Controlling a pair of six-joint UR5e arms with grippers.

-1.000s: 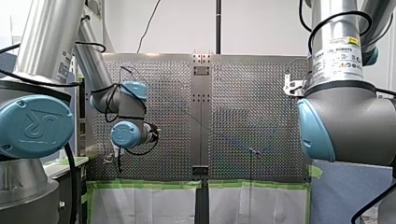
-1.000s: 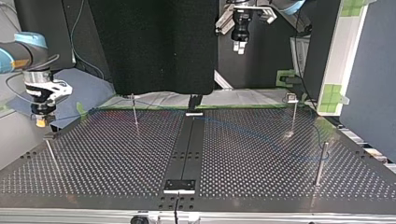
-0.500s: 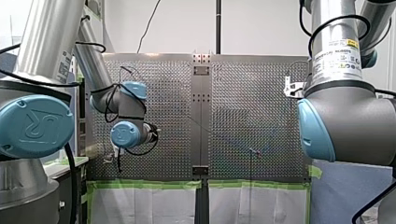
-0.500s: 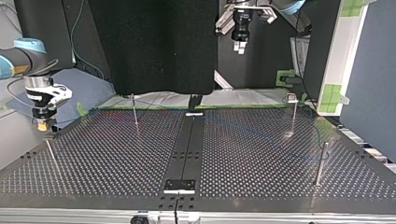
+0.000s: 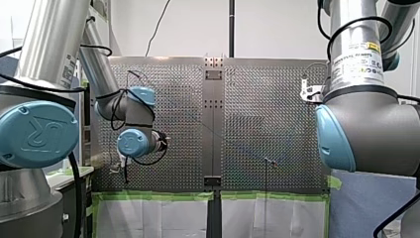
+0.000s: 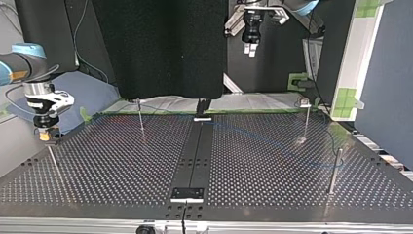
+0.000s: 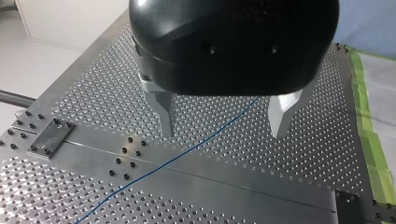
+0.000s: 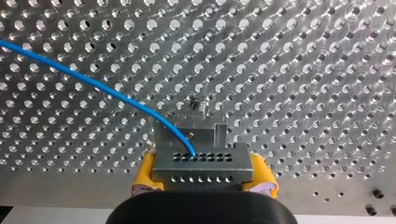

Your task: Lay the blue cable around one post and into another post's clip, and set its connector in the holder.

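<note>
My right gripper point(image 8: 201, 184) is shut with its yellow pads point(image 8: 145, 173) on the metal connector point(image 8: 201, 162), and the blue cable point(image 8: 98, 86) leaves the connector's top face. Just ahead of it, the metal holder point(image 8: 189, 130) sits on top of a post, touching or nearly touching the connector. In the top view my right gripper point(image 6: 45, 135) hangs low over the plate's left edge. My left gripper point(image 7: 223, 126) is open, high above the plate, with the cable point(image 7: 196, 144) lying far below its metal fingers point(image 7: 163, 116). It shows at the top view's upper edge point(image 6: 250, 48).
Thin posts stand on the perforated plate point(image 6: 272, 185): one at the back left point(image 6: 140, 114), one with a clip at the back right point(image 6: 307, 117), a thicker one at the right point(image 6: 335, 170), a slanted one under the holder point(image 6: 53, 163). Green tape lines the far edge.
In the top view my right gripper has sunk a little with the connector, closer to the plate's left edge. My left arm has not moved.
</note>
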